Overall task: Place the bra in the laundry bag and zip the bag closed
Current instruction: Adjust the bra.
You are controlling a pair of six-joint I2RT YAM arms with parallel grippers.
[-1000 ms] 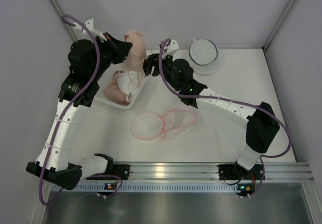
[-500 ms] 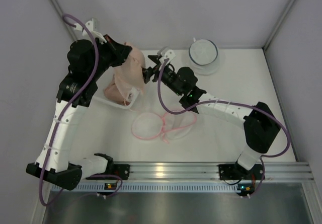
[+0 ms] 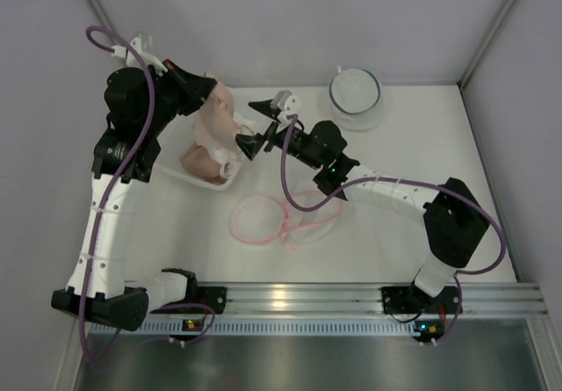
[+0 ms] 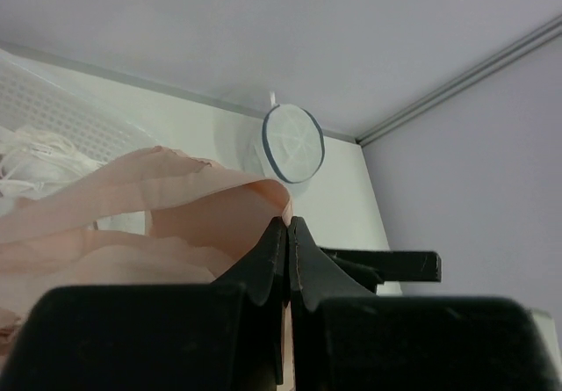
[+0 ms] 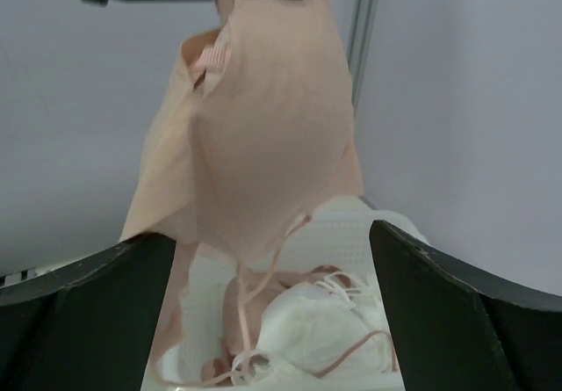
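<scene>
Left pincer (image 4: 287, 233) is clenched on the rim of the bra (image 3: 215, 114) and holds it up over the tray (image 3: 189, 177) at the back left. Right pincer (image 3: 255, 126) is spread wide and grasps nothing; it points at the hanging cloth from just beside it, not touching as far as I can tell.

The bra hangs free from my one pinch, well apart from the bag (image 3: 255, 220), which lies flat on the table nearer my bases, with its mouth apparently open. From the right wrist view I see one peach cup bulging toward me and the straps (image 5: 211, 59) trailing down toward the pile (image 5: 307, 316) of other garments in the tray.

I judge it very light and soft. The cups look padded enough to keep their dome, while everything else is limp and will swing and fold. It is not fragile, but the thin straps could catch on the pile or on my fingers.

A second hold belongs low on the cup's edge or on the band, where the cloth is doubled and will not slide out. A grip on a strap alone would let the rest dangle and miss the bag's mouth.
</scene>
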